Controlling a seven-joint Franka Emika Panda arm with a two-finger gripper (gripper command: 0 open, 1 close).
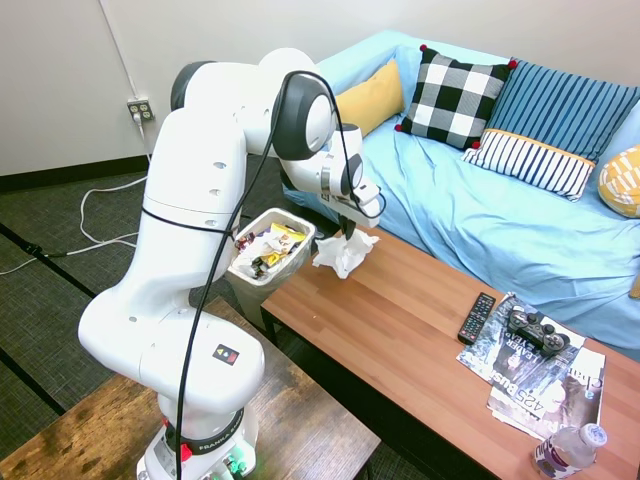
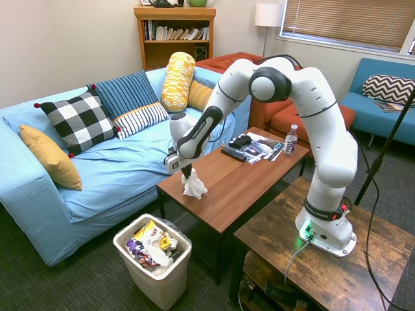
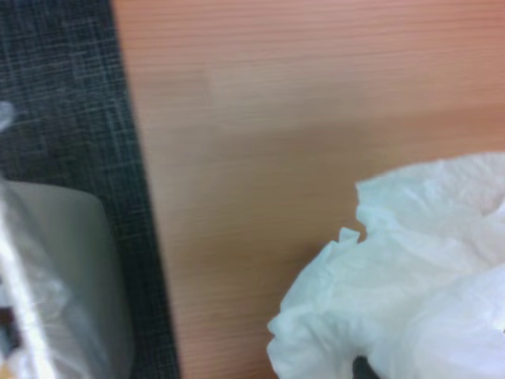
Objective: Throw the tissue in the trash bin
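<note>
Gripped at its top by the hand (image 2: 186, 172), the tissue (image 2: 193, 186) is held in a pinch near the end of the wooden worktop (image 2: 237, 178), with the fingers closed on the upper folds of the wad. The white paper is seen hanging below the hand, its lower edge at or just above the wood; whether it touches cannot be told. In the first exterior view the hand (image 1: 350, 229) and tissue (image 1: 345, 252) are placed just beside the trash bin (image 1: 268, 262), which stands on the dark carpet next to the worktop's end. In the second exterior view the trash bin (image 2: 154, 260) is shown lined with clear plastic and partly filled with wrappers. In the wrist view the tissue (image 3: 410, 276) is seen crumpled over the wood, with the bin's pale wall (image 3: 67, 268) beside the carpet. At the far end of the worktop, a remote (image 1: 477, 317), a game controller (image 1: 535, 329), magazines (image 1: 545, 385) and a water bottle (image 1: 568, 451) are laid out, well apart from the tissue.
</note>
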